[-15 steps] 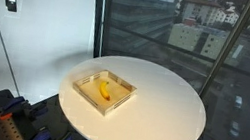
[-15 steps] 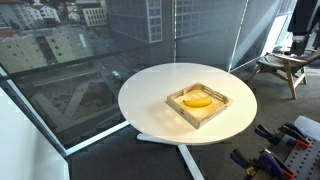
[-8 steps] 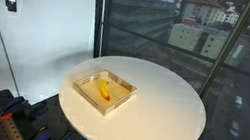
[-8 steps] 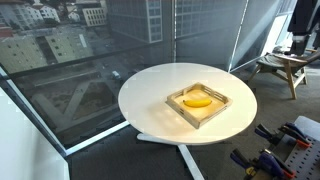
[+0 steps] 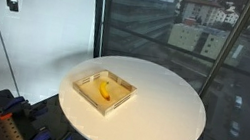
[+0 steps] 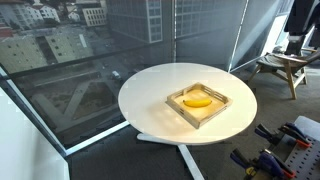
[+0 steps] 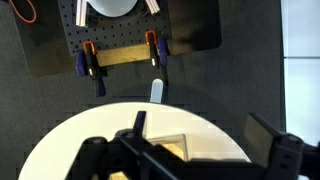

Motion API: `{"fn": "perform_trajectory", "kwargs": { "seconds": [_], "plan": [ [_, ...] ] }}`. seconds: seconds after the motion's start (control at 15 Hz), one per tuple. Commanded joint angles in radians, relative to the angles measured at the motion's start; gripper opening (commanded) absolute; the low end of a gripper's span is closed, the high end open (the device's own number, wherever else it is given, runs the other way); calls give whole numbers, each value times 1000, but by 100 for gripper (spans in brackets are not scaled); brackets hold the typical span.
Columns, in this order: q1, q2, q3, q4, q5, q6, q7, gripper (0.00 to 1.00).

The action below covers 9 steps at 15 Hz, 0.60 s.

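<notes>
Gripper (image 5: 10, 2) high up, well apart from round white table (image 5: 165, 107), jaws spread wide w/ nothing btwn in wrist view, banana (image 5: 105, 90) lying in wooden tray (image 5: 88, 97) near table's middle, clamps (image 7: 152, 48) on pegboard (image 7: 120, 30) beside table.

A round white table (image 5: 165, 105) stands on dark floor (image 7: 250, 70) beside tall, dark-framed windows (image 5: 185, 39). Beyond the glass, city buildings (image 6: 50, 30) sit in grey daylight. A white wall (image 5: 52, 18) closes one side. A wooden chair (image 6: 285, 63) stands near the glass (below me, blue-and-orange clamps (image 7: 152, 45) lie on a black pegboard (image 7: 120, 30)).
</notes>
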Motion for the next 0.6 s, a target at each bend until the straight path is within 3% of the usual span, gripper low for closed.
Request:
{"fn": "perform_trajectory", "kwargs": {
  "seconds": [0.0, 0.53],
  "plan": [
    [-12, 26, 9, 21, -6, 48, -11, 100],
    [-14, 106, 3, 42, -20, 177, -18, 100]
  ]
}}
